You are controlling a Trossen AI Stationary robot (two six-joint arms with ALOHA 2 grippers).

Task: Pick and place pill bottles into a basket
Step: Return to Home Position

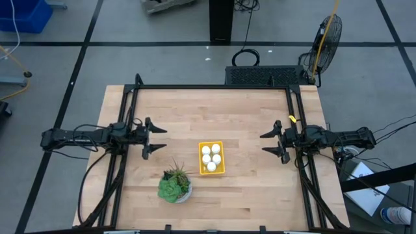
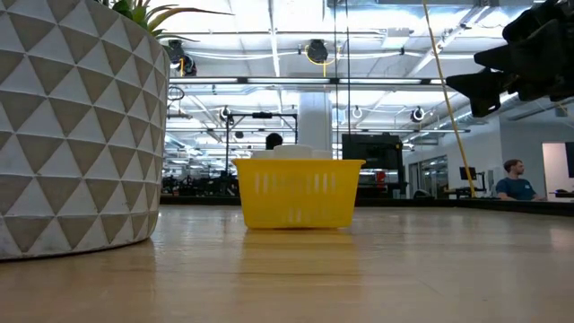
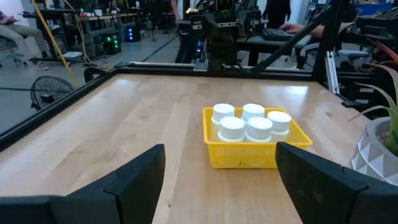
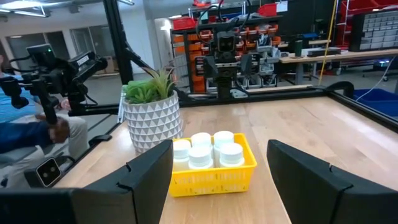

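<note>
- Your left pincer [image 1: 163, 139] hung over the left side of the bench [image 1: 214, 107], with its arm reaching in from the left edge. Its 2 fingers [image 3: 134, 180] were spread wide, held nothing and pointed toward the basket.
- The potted plant [image 1: 174, 186], green leaves in a white patterned pot, stood near the bench's lower edge in the high view. It was just left of the basket's near corner and apart from it.
- The basket [image 1: 201, 159], a shallow yellow tray, sat flat on the bench roughly midway between your 2 pincers, well apart from both.
- All 5 pill bottles [image 1: 211, 157] stood upright inside the basket, caps up and packed close together. In the left wrist view their white caps rose above the yellow rim.
- Your right pincer [image 1: 262, 143] hung over the right side of the bench, facing the basket from the opposite side. Its fingers [image 4: 140, 177] were also spread wide with nothing between them.
- A fan [image 1: 328, 36] stood on the floor beyond the bench's far right corner.
- In the low view, a person [image 2: 514, 179] in a blue top showed far back in the room, at the right.
</note>
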